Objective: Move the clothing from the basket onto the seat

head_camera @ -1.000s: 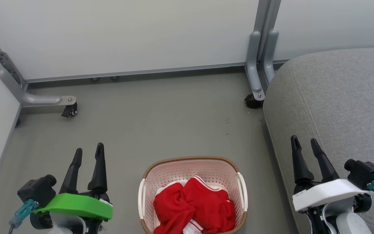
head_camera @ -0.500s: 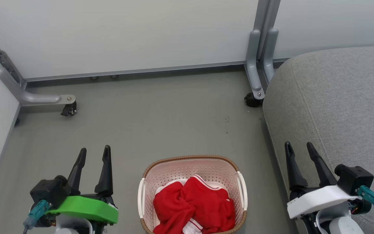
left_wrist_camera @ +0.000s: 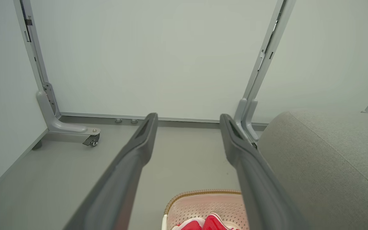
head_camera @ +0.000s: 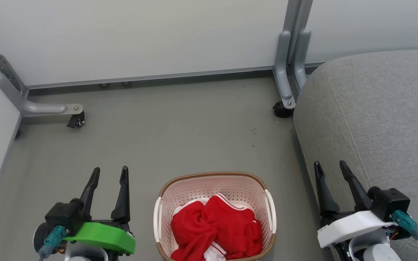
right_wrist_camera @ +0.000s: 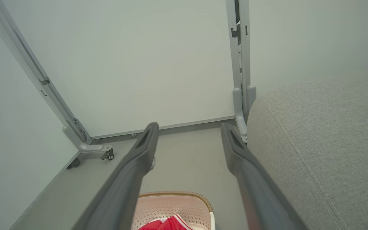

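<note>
Two bright red fabric sports garments with white trim (head_camera: 216,228) lie crumpled together inside the small cream-white perforated plastic basket with a brown woven-look rim (head_camera: 212,175), which stands on the grey floor (head_camera: 180,134). Just beside the basket, to its right, rises the large rounded seat in grey textured fabric (head_camera: 376,108). Left of the basket hovers the left gripper (head_camera: 110,169), on a green mount, its jaws spread wide and holding nothing. Right of the basket, at the seat's near edge, is the right gripper (head_camera: 329,164), on a white mount, jaws likewise apart and empty. Both point away from the basket toward the pale partition panels (head_camera: 140,36) beyond it. A grey castered foot (head_camera: 73,110) of the partition frame stands well beyond the basket, to its left.
</note>
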